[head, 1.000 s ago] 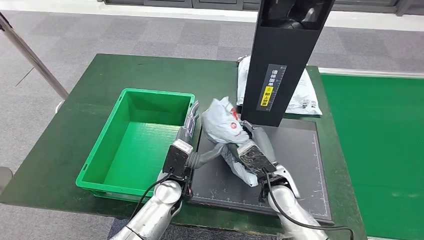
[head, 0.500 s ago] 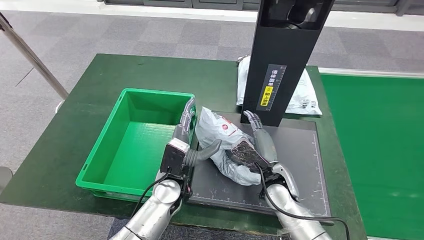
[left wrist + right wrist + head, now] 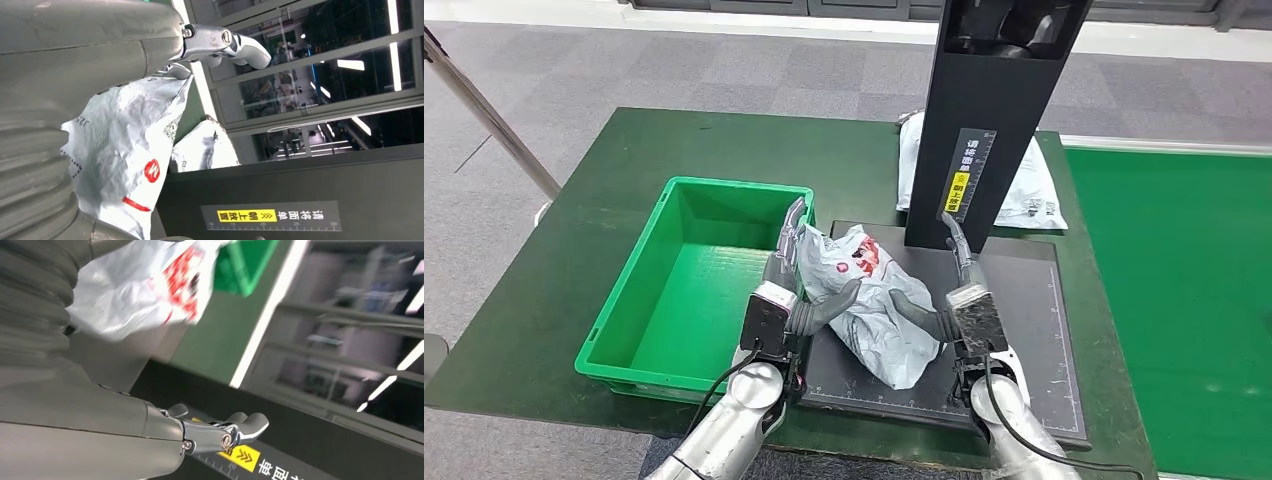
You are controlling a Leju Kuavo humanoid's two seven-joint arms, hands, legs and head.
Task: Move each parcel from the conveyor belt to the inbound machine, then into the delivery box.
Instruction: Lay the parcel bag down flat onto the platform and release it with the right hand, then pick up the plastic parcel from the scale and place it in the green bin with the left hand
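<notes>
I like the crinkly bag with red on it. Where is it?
In the head view, the grey parcel lies on the black scanner plate, right of the green box.

We see a dark green table (image 3: pixel 624 160) carrying a green plastic crate (image 3: pixel 686 285) toward its left edge, a black scanning mat (image 3: pixel 1024 310) at its right front, and a white parcel (image 3: pixel 1032 190) near its far edge.

Crumpled grey parcel (image 3: pixel 864 300) lies on inbound machine's (image 3: pixel 1024 300) black platform beside green box (image 3: pixel 686 290)
</notes>
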